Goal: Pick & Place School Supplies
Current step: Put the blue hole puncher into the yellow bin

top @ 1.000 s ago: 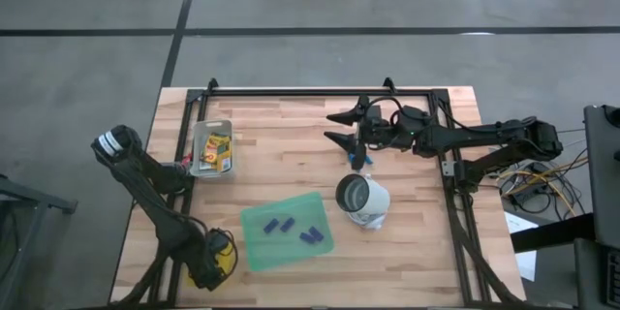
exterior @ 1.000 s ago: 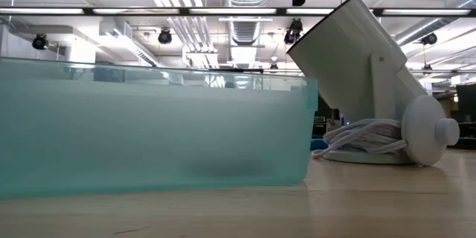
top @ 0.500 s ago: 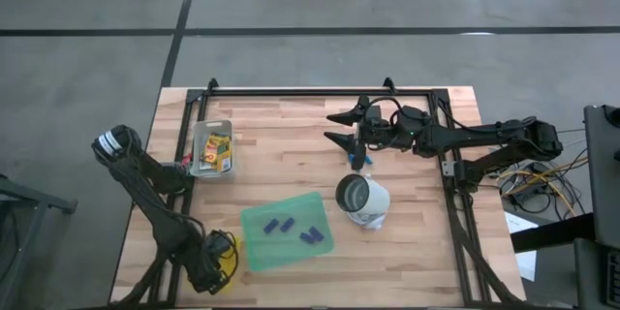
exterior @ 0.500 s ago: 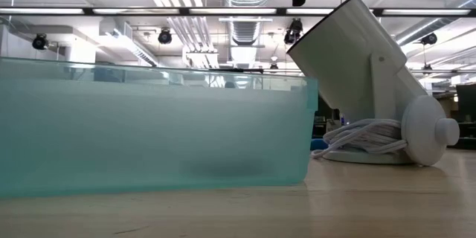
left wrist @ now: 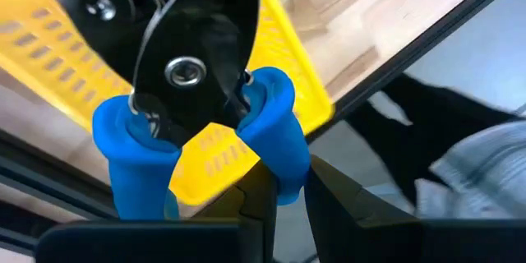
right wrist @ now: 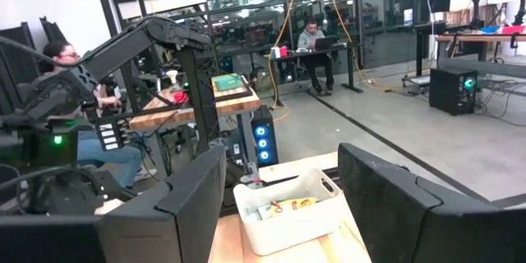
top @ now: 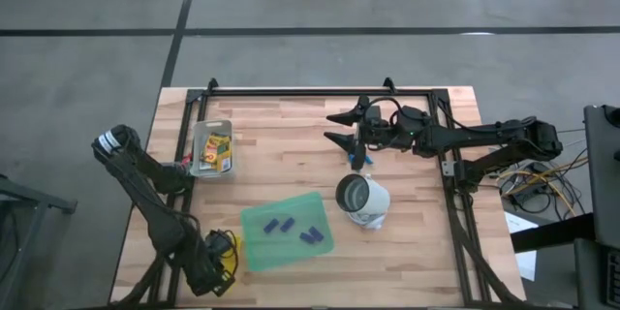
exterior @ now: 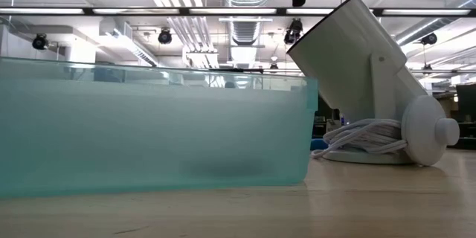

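Scissors point(left wrist: 197, 123) sat in my left fingers point(top: 215, 263), over the yellow basket point(left wrist: 271, 57) at the worktop's near left corner.
They looked small, hard and light, with slick blue handles that I pinched tight; their blades were black. My right fingers point(top: 341, 126) hung wide apart, far across the worktop point(top: 291, 145), holding nothing.

The left arm reaches down to the table's seven o'clock corner, its left gripper point(top: 215, 263) clamped tight. The right arm stretches in from three o'clock toward the centre, its right gripper point(top: 341, 127) hovering with fingers point(right wrist: 173, 205) spread wide.
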